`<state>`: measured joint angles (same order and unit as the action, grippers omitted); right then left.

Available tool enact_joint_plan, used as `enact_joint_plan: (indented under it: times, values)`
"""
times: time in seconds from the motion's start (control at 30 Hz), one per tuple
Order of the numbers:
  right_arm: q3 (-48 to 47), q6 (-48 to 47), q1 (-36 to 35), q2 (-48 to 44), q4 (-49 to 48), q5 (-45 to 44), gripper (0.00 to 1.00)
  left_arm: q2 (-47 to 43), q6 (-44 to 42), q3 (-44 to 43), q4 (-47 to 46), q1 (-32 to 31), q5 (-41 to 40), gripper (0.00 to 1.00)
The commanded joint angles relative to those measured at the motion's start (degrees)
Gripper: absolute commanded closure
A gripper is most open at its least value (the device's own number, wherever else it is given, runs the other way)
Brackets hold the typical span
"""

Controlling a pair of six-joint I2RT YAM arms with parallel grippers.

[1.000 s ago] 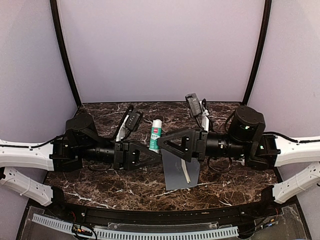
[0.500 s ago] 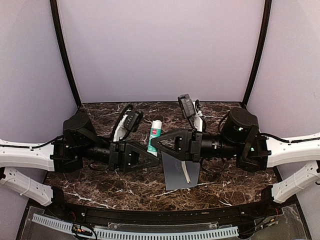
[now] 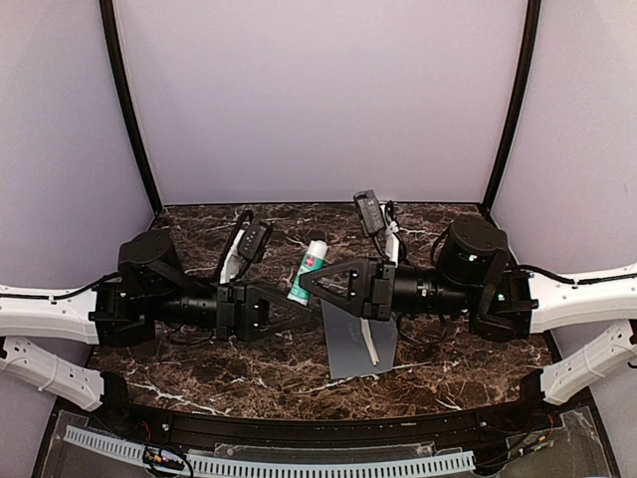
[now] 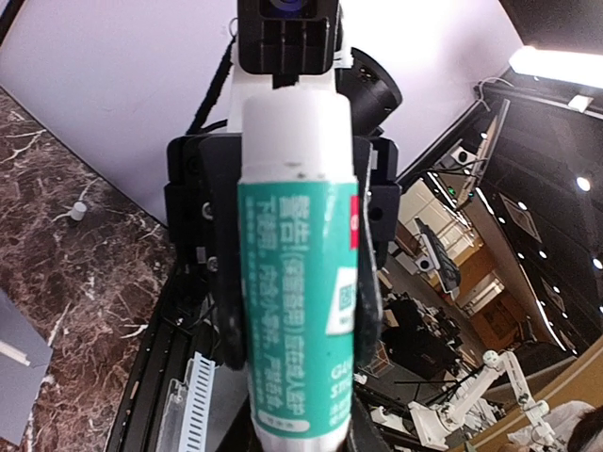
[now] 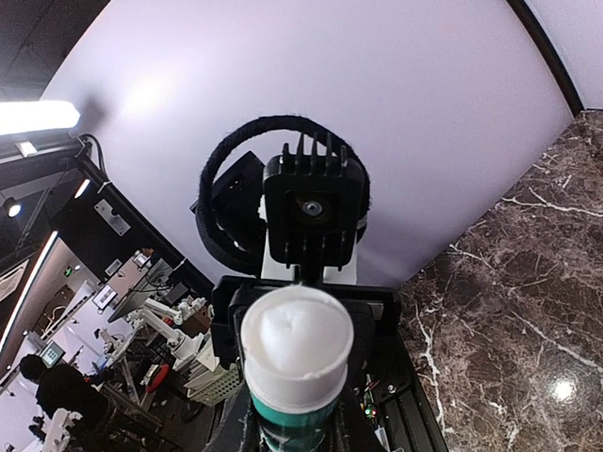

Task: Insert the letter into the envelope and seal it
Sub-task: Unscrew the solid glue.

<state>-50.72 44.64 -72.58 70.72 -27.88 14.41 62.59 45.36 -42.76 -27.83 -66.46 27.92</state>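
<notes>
1. Left end effector (image 3: 311, 307) reaches in from the left and pinches a cylindrical glue stick (image 3: 311, 267), white at both ends with a teal printed label. In the left wrist view, dark fingers (image 4: 226, 315) press against both sides of that label.
2. The right end effector (image 3: 305, 285) comes in from the right, and its tip is just behind the left one's. It meets the lower end of the glue stick and is clamped on it.
3. The glue stick is held off the dark, white-veined marble tabletop (image 3: 249, 370). It is tilted, with its upper end leaning towards the pale back wall (image 3: 318, 100) and facing the right wrist camera.
4. The flat slate-grey paper envelope (image 3: 348, 344) lies on the tabletop just right of centre. Its far edge is hidden under the right end effector, and its near edge stops short of the black rail (image 3: 299, 423) along the tabletop's front edge. A thin white strip (image 3: 371, 349) lies on its right part.
5. Bare marble shows between the arms and the back wall. More shows in front of the left arm, to the left of the envelope.
</notes>
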Motion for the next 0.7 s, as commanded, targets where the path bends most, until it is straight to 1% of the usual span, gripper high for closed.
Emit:
enact_joint_plan:
  times: [0.0, 0.2, 0.37, 0.5, 0.67]
  values:
    - [-0.43, -0.67, -0.02, -1.70, 2.49, -2.88, 1.00, -3.39, -1.45, 1.36, 6.96, 0.54, -9.70, 1.00]
    - [-4.23, -0.59, -0.09, 1.13, 11.61, -7.64, 1.00, -2.98, -2.00, -0.09, 15.44, 0.54, -16.32, 1.00]
    - [-9.62, 1.48, -0.52, 5.44, 22.71, -14.05, 1.00, -1.88, -2.66, -2.32, 24.67, 0.54, -24.96, 1.00]
    - [-12.46, 4.41, -0.83, 8.53, 29.13, -19.92, 1.00, -0.60, -3.05, -3.03, 30.74, 0.54, -31.60, 1.00]
    - [-16.25, 6.93, -1.42, 12.82, 34.01, -22.61, 1.00, 0.83, -3.43, -3.12, 33.06, 0.54, -34.16, 1.00]
